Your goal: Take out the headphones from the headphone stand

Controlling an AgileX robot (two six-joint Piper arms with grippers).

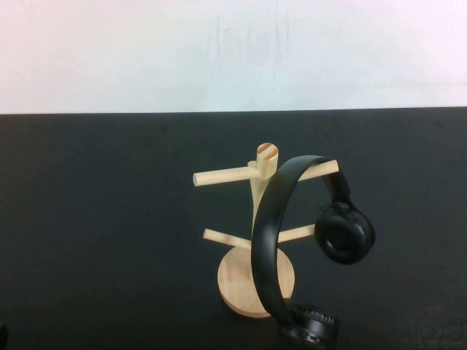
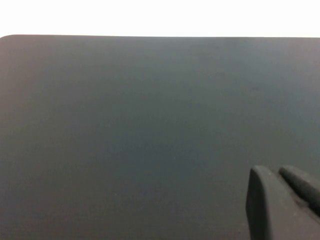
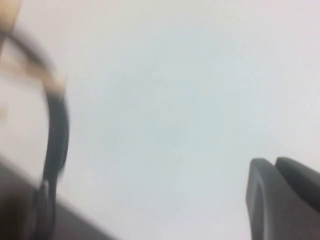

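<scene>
Black headphones [image 1: 275, 240] beside right gripper [image 3: 280, 200].

Even, soft light; wall [image 1: 233, 51] overexposed, tabletop [image 1: 95, 240] v. dark, no hard shadows. Right wrist view heavily blurred, headphones [image 3: 56, 135] smeared.

My left gripper [image 2: 285, 200] shows only in its own wrist camera, as two dark fingers lying close side by side at the frame's corner, hovering low over the dark tabletop [image 2: 150, 125] with nothing between them. My right gripper [image 3: 282, 197] shows the same way in its wrist camera: two dark fingers pressed together, closed on nothing, raised and tilted up toward the pale wall. Neither of my arms reaches into the high view.
</scene>
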